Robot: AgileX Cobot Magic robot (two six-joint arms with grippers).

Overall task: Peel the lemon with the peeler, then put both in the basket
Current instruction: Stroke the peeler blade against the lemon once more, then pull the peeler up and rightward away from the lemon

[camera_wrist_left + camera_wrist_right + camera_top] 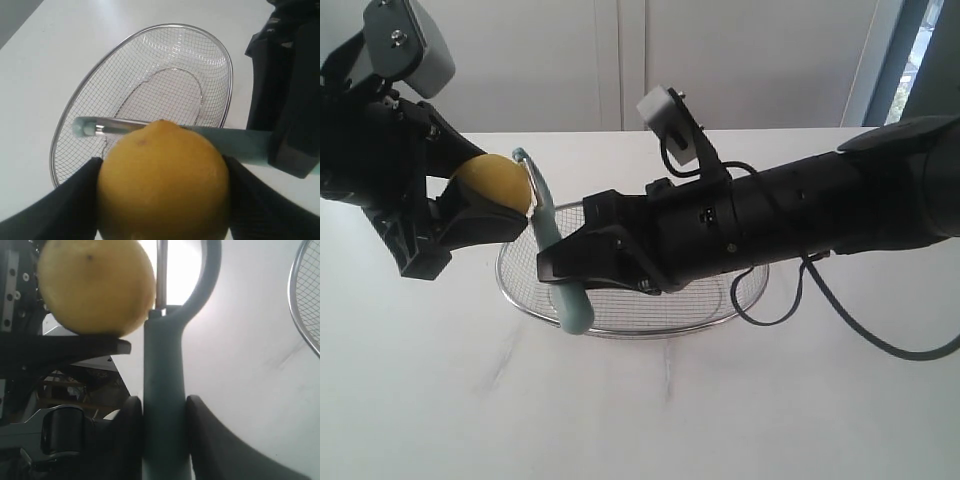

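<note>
So, the left arm came in from the left edge with its wrist raised well above the table (740,420). The left gripper (503,190) pointed toward the middle and was clamped on the lemon (488,178), one finger on top and one underneath. The lemon was up in the air, just off the basket (620,333)'s left end.

The right arm lay stretched almost level across the scene from the right, passing over the basket. The right gripper (563,263) was closed around the peeler (575,308)'s handle. The peeler stood tilted, head up and handle end down near the basket's front rim. Its blade sat against the side of the lemon facing the right arm, touching it as far as we could tell.

What we couldn't see well:
- The right arm covered the middle and back of the basket in the exterior view.
- The left arm was cut off by the frame edge.
- The left wrist view cropped the lemon's underside, and its black fingers (65,210) hid both flanks.
- The right wrist view chopped off the top of the peeler's head.
- We couldn't tell whether any peel was off; the skin we saw looked whole.
</note>
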